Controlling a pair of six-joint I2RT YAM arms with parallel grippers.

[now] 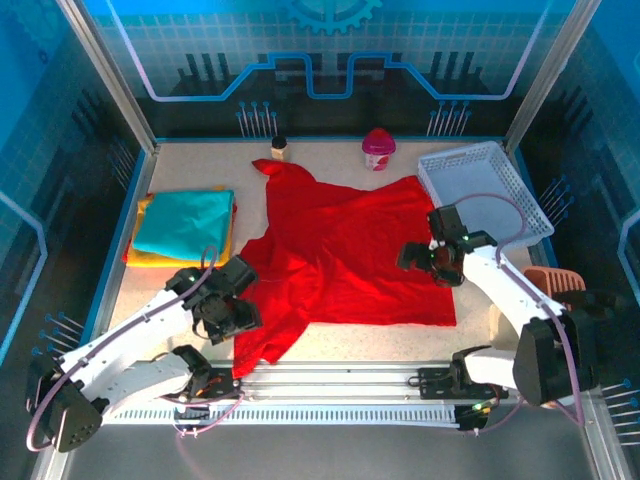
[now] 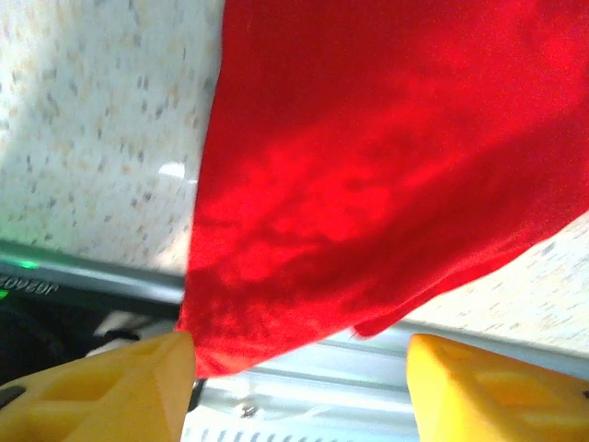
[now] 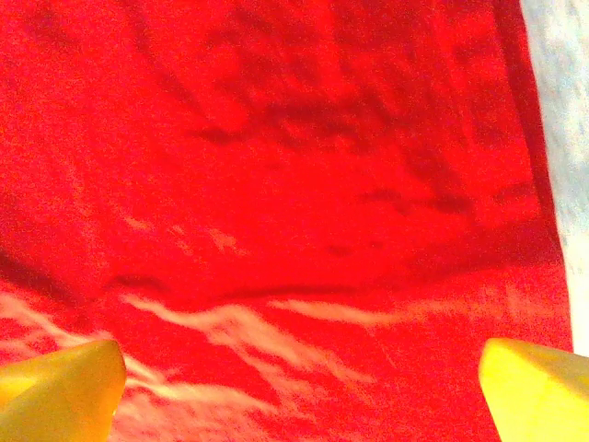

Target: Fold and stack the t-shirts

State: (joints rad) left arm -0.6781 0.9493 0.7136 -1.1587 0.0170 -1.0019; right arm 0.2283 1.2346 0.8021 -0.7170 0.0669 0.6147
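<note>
A large bright red t-shirt (image 1: 345, 250) lies spread across the middle of the table. Folded teal (image 1: 187, 222), yellow and orange t-shirts are stacked at the left. My left gripper (image 1: 242, 320) hovers at the red shirt's near-left sleeve. In the left wrist view that gripper (image 2: 299, 391) has its yellow fingers (image 2: 101, 387) apart, and the sleeve's corner (image 2: 221, 331) lies below the left finger at the table's near edge. My right gripper (image 1: 412, 258) stands over the shirt's right side. In the right wrist view it (image 3: 299, 391) is open just above the red cloth (image 3: 294, 184).
A white lattice basket (image 1: 485, 185) stands at the back right. A small dark-capped bottle (image 1: 279, 149) and a pink cup (image 1: 378, 148) stand along the back edge. A terracotta object (image 1: 555, 280) sits at the right. A metal rail (image 1: 340, 385) runs along the near edge.
</note>
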